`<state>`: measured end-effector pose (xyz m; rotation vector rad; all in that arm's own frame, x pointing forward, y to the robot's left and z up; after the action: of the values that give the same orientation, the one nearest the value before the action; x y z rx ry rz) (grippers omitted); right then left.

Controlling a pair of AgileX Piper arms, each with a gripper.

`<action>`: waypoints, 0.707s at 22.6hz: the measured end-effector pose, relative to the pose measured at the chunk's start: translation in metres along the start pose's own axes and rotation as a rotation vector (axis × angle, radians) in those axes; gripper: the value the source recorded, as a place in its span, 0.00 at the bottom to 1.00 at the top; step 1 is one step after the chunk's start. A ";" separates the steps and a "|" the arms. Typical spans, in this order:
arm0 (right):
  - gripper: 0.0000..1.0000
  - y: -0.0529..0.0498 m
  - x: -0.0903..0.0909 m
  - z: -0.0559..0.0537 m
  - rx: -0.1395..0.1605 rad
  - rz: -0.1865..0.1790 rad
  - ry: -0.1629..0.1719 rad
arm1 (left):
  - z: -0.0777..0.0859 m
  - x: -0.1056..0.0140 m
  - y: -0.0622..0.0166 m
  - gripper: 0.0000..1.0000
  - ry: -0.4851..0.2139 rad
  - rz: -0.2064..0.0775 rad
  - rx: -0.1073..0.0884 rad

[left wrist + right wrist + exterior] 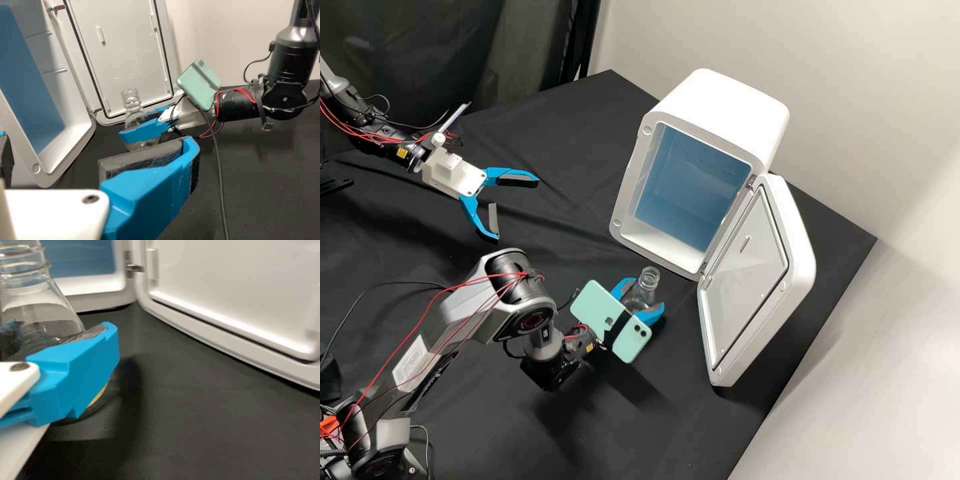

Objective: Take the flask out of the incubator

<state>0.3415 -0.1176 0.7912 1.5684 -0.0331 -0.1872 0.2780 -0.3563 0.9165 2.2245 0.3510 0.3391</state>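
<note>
Currently the right gripper point(640, 301) is clamping the flask point(647, 283) on the bench point(587, 133) beside the open door point(801, 267) of the incubator point(720, 113), probably risking a slip on smooth glass, while the left gripper point(515, 207) is hanging open.

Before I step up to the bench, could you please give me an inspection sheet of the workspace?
Surface: black cloth-covered bench, lightly wrinkled.
Job's things: white incubator with its door swung wide open; clear flask outside it, upright at bench level in front of the opening.
Clutter: nothing seen.
End effectors: left end effector open, above the bench, apart from the incubator; right end effector closed around the flask, with a mint-green phone mounted behind it.
Cables: red wires run along both arms.
Surroundings: white wall behind the incubator; dark curtain at the far corner.
</note>
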 end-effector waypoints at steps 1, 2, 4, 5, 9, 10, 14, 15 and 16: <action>0.00 0.006 -0.005 0.005 0.003 0.011 -0.020 | 0.001 0.000 -0.0001 1.00 -0.003 0.000 -0.006; 0.00 0.010 -0.008 0.008 0.007 0.024 -0.032 | 0.002 0.000 -0.0001 1.00 -0.007 -0.001 -0.004; 0.00 0.015 -0.013 0.011 0.011 0.037 -0.048 | 0.003 0.000 -0.0002 1.00 -0.011 -0.001 -0.003; 0.00 0.016 -0.015 0.011 0.011 0.040 -0.051 | 0.004 0.000 -0.0002 1.00 -0.013 -0.001 -0.003; 0.00 0.014 -0.021 0.010 0.002 0.012 -0.039 | 0.005 -0.001 -0.0009 1.00 -0.010 0.003 -0.006; 0.00 0.013 -0.021 0.010 0.000 0.005 -0.037 | 0.005 -0.002 -0.0004 1.00 -0.009 0.008 -0.002; 0.00 0.013 -0.024 0.010 -0.002 -0.005 -0.036 | 0.008 -0.004 0.0034 1.00 -0.018 0.035 0.001; 0.00 0.013 -0.025 0.010 -0.003 -0.006 -0.035 | 0.009 -0.004 0.0040 1.00 -0.019 0.041 0.001; 0.00 0.012 -0.025 0.010 -0.002 -0.009 -0.036 | 0.009 -0.004 0.0040 1.00 -0.019 0.041 0.001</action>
<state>0.3167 -0.1238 0.8056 1.5631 -0.0536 -0.2222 0.2779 -0.3663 0.9139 2.2374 0.2956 0.3396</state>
